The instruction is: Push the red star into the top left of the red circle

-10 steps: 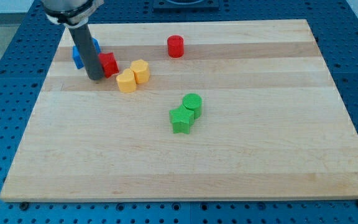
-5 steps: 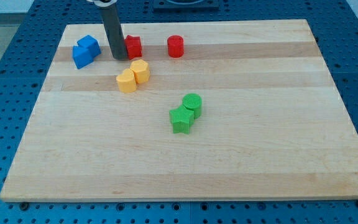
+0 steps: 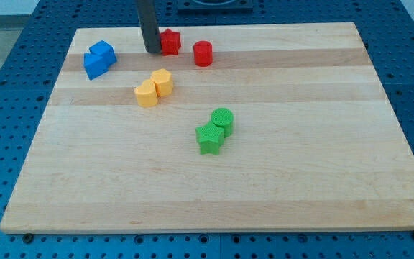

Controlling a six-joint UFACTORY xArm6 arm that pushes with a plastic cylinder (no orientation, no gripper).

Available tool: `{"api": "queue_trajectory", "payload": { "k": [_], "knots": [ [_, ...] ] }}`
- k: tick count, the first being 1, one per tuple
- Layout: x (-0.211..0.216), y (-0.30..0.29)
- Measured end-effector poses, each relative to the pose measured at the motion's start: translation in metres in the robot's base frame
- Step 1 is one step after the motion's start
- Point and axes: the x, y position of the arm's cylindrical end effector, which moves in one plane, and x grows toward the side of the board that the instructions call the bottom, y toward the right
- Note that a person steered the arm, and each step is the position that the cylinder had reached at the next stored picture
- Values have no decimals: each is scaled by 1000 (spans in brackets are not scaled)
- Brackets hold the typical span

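The red star (image 3: 169, 42) lies near the view's top, just up and left of the red circle (image 3: 203, 54), with a small gap between them. My tip (image 3: 152, 50) touches the board right against the star's left side. The dark rod rises from there out of the view's top.
Two blue blocks (image 3: 99, 59) sit together at the view's upper left. Two yellow blocks (image 3: 154, 88) touch each other below the star. A green circle (image 3: 222, 119) and a green star (image 3: 209, 137) touch near the board's middle. The wooden board (image 3: 300, 180) has blue pegboard around it.
My tip has moved right and towards the view's top, pushing the red star from beside the blue blocks to just up and left of the red circle. Other blocks have not moved.
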Motion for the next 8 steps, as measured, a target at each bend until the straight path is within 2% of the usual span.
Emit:
{"api": "queue_trajectory", "payload": {
  "k": [2, 8],
  "knots": [
    [-37, 0],
    [-19, 30]
  ]
}}
